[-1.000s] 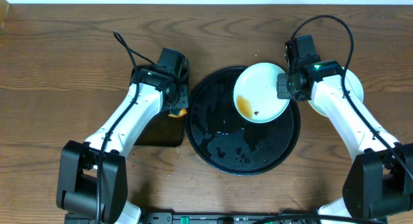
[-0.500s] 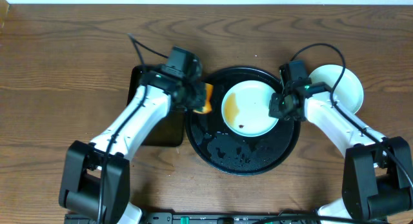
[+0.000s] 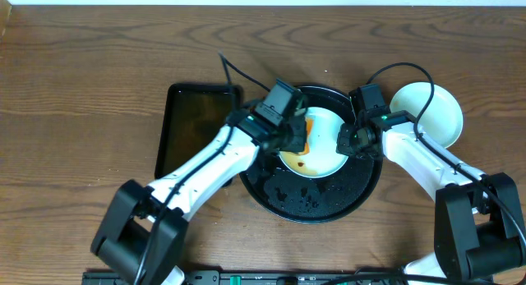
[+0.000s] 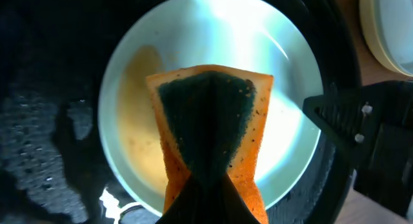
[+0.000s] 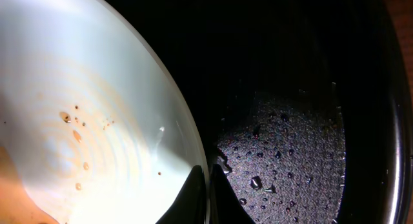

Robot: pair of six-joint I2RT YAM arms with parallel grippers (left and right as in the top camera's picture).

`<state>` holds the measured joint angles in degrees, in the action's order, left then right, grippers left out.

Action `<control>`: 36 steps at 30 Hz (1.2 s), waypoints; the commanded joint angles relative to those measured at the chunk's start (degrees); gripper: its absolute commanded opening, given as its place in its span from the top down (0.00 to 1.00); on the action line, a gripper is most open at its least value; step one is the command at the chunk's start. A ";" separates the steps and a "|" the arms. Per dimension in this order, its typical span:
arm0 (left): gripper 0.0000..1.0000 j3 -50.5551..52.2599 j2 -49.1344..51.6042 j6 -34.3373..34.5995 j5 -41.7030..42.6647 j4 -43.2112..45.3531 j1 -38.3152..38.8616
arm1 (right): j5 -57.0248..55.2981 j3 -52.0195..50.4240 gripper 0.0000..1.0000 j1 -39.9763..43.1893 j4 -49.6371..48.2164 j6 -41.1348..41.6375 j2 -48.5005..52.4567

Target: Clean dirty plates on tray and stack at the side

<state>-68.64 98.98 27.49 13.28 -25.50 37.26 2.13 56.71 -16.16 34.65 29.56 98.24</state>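
Note:
A pale blue-white plate (image 3: pixel 322 158) with brown sauce smears lies over the black round tray (image 3: pixel 362 186). My right gripper (image 3: pixel 345 141) is shut on its right rim; in the right wrist view its fingers (image 5: pixel 208 185) pinch the plate (image 5: pixel 84 121) edge above the wet tray (image 5: pixel 290 140). My left gripper (image 3: pixel 297 135) is shut on an orange sponge (image 3: pixel 306 131) with a dark green scrub face (image 4: pixel 206 114), held over the plate's middle (image 4: pixel 142 75). Another white plate (image 3: pixel 436 112) sits on the table right of the tray, and shows at the left wrist view's corner (image 4: pixel 387 30).
A dark rectangular tray (image 3: pixel 193 137) lies on the wooden table left of the black tray. The black tray's floor is wet with droplets (image 3: pixel 296 190). The right arm's black cable (image 3: pixel 403 71) loops above the plates.
My left arm swung right, carrying the sponge from the rectangular tray to over the plate. My right gripper lowered the plate and shifted it left, toward the tray's middle.

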 commanded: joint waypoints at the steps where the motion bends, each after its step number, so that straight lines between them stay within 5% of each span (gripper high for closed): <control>1: 0.92 0.28 2.54 4.61 -2.84 1.31 1.66 | -0.15 -0.31 0.99 -1.22 -0.09 0.85 -0.61; 15: 0.93 0.28 11.17 7.72 -3.80 4.52 5.31 | -0.15 -0.31 0.99 -1.22 0.74 0.83 -0.59; 24: 0.93 0.22 11.74 3.08 -26.36 -0.66 4.02 | -0.17 -0.31 0.99 -1.11 0.92 0.85 -0.59; 36: 0.92 -1.75 2.45 0.17 -24.70 0.52 2.89 | -0.37 -0.31 0.99 -1.11 1.38 0.83 -0.59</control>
<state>-68.77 106.39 28.80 -9.23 -25.08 40.86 3.22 56.51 -16.97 35.64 29.78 98.24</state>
